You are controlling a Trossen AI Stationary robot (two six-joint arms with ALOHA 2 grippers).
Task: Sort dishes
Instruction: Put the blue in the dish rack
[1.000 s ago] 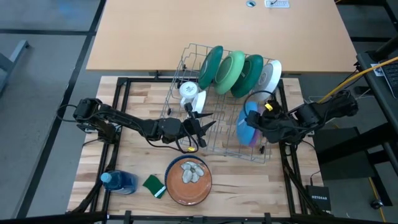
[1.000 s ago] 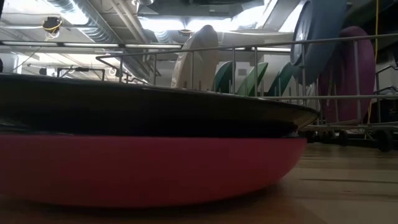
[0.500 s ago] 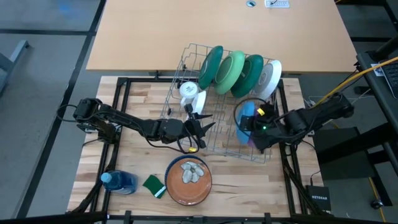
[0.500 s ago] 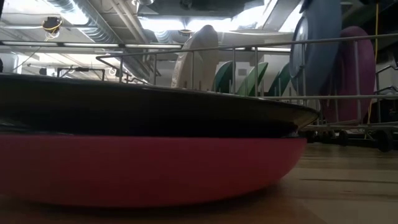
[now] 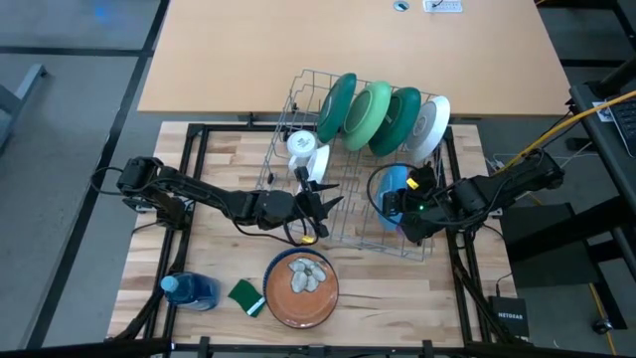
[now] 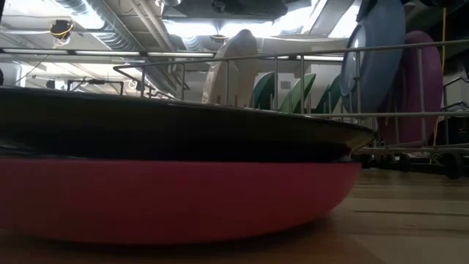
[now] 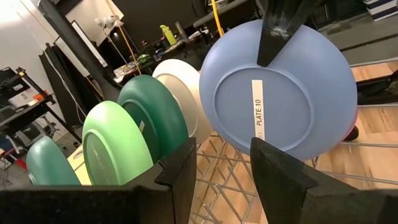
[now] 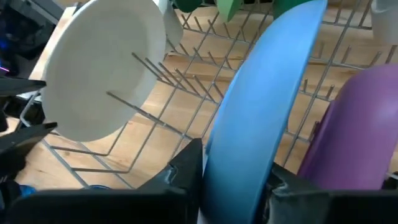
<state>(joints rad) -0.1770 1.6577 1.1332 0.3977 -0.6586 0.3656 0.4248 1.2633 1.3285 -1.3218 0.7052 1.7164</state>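
Note:
A blue plate (image 7: 280,106) stands on edge in the wire dish rack (image 5: 343,214), beside a purple plate (image 8: 354,137) on the rack's right side. My right gripper (image 8: 236,186) is shut over the blue plate's top rim. Along the rack's far row stand dark green, light green, dark green and white plates (image 5: 383,114). Another white plate (image 8: 106,74) stands at the rack's left. My left gripper (image 7: 224,180) hovers open at the rack's left side (image 5: 323,204), level, facing the blue plate, with nothing between its fingers. My right gripper pinches the blue plate's upper rim (image 8: 239,162), one finger (image 7: 280,31) on each face. The fingers slant down from the table's right side. The plate stands nearly upright, its lower part down among the rack's wires; whether it rests there is hidden.
Near the front edge a brown patterned plate (image 5: 301,278) lies on a red one (image 6: 183,198). A green sponge (image 5: 243,294) and a blue bottle (image 5: 189,290) lie to their left. A small white mug (image 5: 300,144) sits in the rack's far left corner.
My right gripper has sunk a little toward the rack and rolled. The blue plate has gone with it, tipping more upright and settling lower beside the purple plate, which it now covers in the high view. My left gripper has kept still.

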